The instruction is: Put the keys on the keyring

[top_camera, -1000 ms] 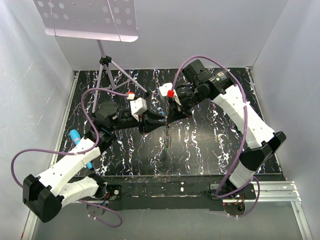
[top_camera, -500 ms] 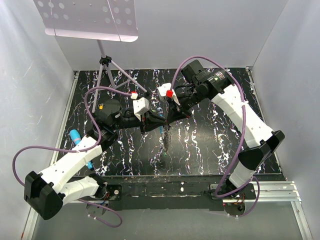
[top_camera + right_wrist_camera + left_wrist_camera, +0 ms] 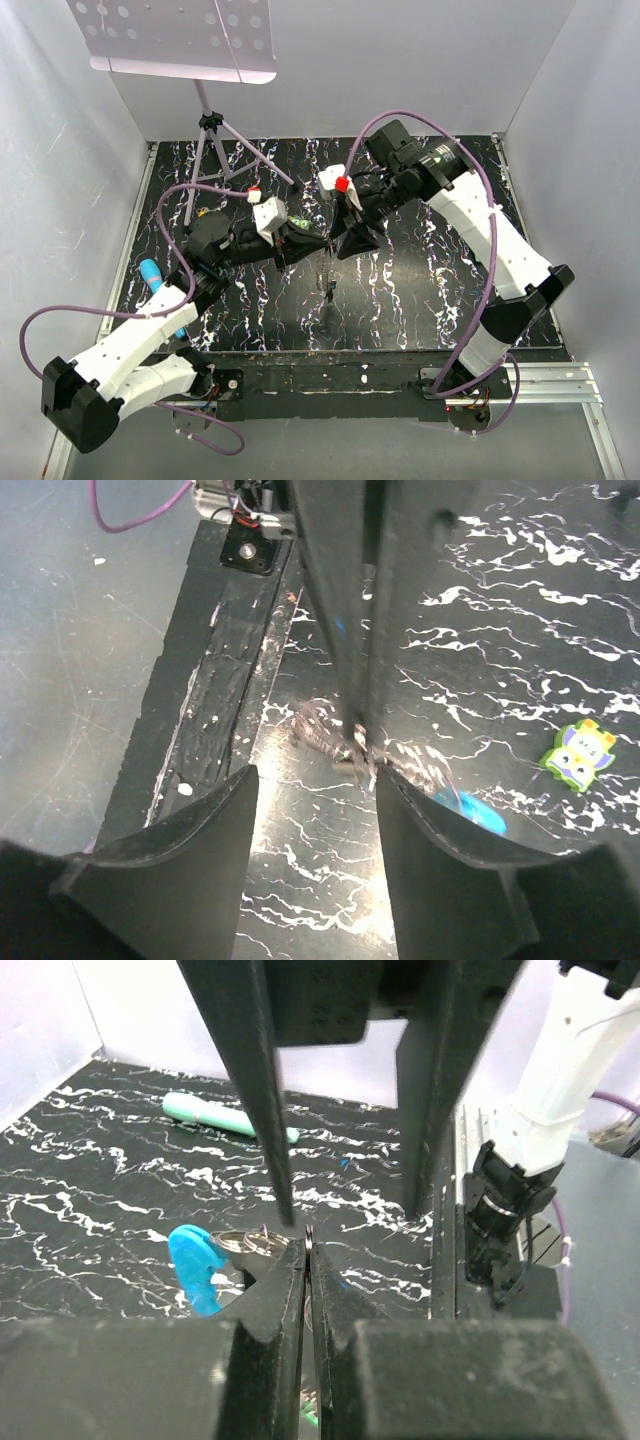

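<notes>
The left gripper [image 3: 307,1252] was clamped shut on the keyring [image 3: 322,735], its blue clip [image 3: 195,1268] hung over the table [image 3: 420,290]. The right gripper [image 3: 315,778] was held open, facing it closely. A teal marker [image 3: 225,1116] and a green figure [image 3: 578,752] were laid well apart.

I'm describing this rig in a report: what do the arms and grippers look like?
The left arm and right arm have white shells with black joints. A purple cable loops along each. The left gripper and right gripper are black, each with a white block and red tab behind it.
</notes>
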`<state>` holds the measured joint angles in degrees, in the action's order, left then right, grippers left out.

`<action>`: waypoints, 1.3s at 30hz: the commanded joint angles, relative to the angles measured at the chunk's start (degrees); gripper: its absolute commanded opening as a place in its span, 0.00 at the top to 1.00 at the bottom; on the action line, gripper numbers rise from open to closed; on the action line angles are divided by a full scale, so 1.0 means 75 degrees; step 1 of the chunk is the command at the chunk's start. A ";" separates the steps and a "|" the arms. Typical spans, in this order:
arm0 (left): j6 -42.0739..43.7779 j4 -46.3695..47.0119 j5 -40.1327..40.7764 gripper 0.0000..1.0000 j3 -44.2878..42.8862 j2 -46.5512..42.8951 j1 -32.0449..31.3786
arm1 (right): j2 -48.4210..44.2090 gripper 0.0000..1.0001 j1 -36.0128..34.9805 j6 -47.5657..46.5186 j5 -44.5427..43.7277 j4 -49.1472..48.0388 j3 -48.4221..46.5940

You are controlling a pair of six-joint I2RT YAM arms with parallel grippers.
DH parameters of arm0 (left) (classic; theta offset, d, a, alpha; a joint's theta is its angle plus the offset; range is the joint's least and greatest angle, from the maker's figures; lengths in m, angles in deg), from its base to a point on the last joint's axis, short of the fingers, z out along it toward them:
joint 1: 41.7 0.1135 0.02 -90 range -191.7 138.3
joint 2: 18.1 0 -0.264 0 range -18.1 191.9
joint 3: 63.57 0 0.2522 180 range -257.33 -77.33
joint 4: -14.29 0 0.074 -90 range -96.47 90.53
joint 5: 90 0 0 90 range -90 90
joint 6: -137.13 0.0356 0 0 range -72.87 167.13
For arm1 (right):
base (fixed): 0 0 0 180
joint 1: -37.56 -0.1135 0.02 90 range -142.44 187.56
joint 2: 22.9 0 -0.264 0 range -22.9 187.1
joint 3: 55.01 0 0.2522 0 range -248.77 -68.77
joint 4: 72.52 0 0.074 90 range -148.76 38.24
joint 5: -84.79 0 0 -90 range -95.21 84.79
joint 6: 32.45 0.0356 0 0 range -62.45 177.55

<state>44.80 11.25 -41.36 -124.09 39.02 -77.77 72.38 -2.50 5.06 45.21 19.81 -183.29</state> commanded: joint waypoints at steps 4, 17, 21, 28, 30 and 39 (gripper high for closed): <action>-0.2301 0.2705 0.0616 1.00 0.0973 -0.0936 -0.0053 | -0.1266 0.39 0.0874 0.0973 0.0519 -0.0137 0.0362; -0.3182 0.2767 0.1191 1.00 0.0751 -0.0855 -0.0065 | -0.4629 0.25 0.2856 0.3763 0.1845 -0.5106 0.4837; -0.3194 0.2485 0.1156 1.00 0.0529 -0.0738 -0.0065 | -0.4526 0.17 0.2856 0.4092 0.1880 -0.5086 0.4981; -0.3099 0.2460 0.0688 1.00 0.0317 -0.0410 -0.0053 | -0.3987 0.18 0.2856 0.4383 0.2500 -0.4544 0.4230; -0.3193 0.2706 0.0407 1.00 0.0352 -0.0234 -0.0053 | -0.3834 0.18 0.2856 0.4946 0.2698 -0.5024 0.4230; -0.3779 0.4018 0.0440 1.00 0.0703 -0.0221 -0.0053 | -0.2370 0.29 0.1909 0.5114 0.2269 -0.4431 0.2627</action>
<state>18.70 33.30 -39.31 -119.26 39.68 -78.06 51.86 16.06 45.34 65.25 -17.50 -156.54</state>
